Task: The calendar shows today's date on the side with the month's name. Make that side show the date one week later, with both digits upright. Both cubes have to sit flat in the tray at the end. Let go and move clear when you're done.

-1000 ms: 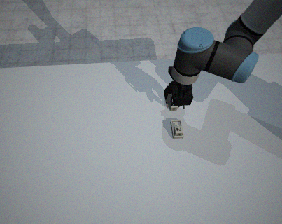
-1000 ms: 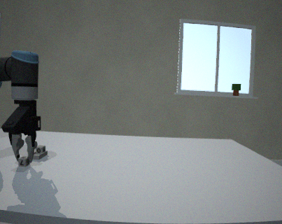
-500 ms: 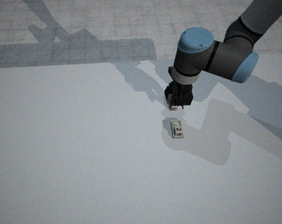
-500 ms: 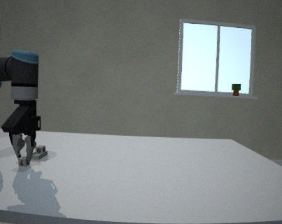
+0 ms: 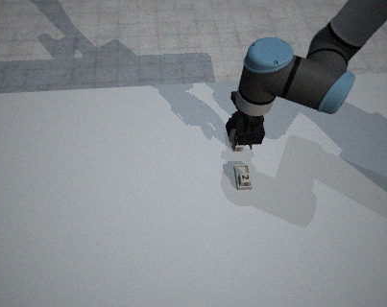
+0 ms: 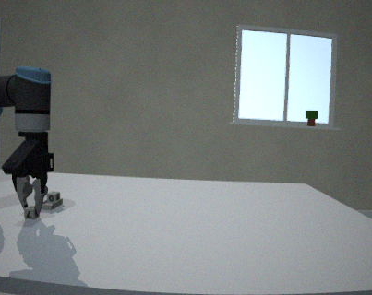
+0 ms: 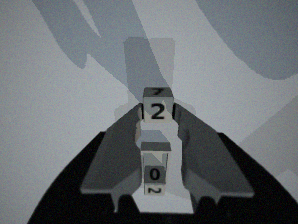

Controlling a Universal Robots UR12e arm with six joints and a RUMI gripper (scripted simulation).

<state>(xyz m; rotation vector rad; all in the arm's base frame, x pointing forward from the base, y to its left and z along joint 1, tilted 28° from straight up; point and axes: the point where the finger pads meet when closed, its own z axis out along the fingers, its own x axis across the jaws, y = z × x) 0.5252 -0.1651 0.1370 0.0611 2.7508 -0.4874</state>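
My gripper (image 5: pixel 239 146) (image 6: pixel 31 210) (image 7: pixel 157 104) is shut on a loose white cube (image 6: pixel 30 213) (image 7: pixel 157 109), low at the table and outside the tray. In the wrist view that cube shows a 2 on its large face and a foreshortened 7 on the face above it. The small tray (image 5: pixel 244 188) (image 6: pixel 54 205) (image 7: pixel 156 146) stands a short way from the gripper. The other cube (image 5: pixel 245 177) (image 6: pixel 52 197) (image 7: pixel 154 174) sits in the tray and shows a 0 and a turned 2. The tray's end nearer my gripper is empty.
The white table (image 5: pixel 108 201) (image 6: pixel 197 230) carries shadows of the arm around the tray. The table's far edge is behind the arm in the top view. A window (image 6: pixel 263 76) with a small plant (image 6: pixel 311 118) is in the wall.
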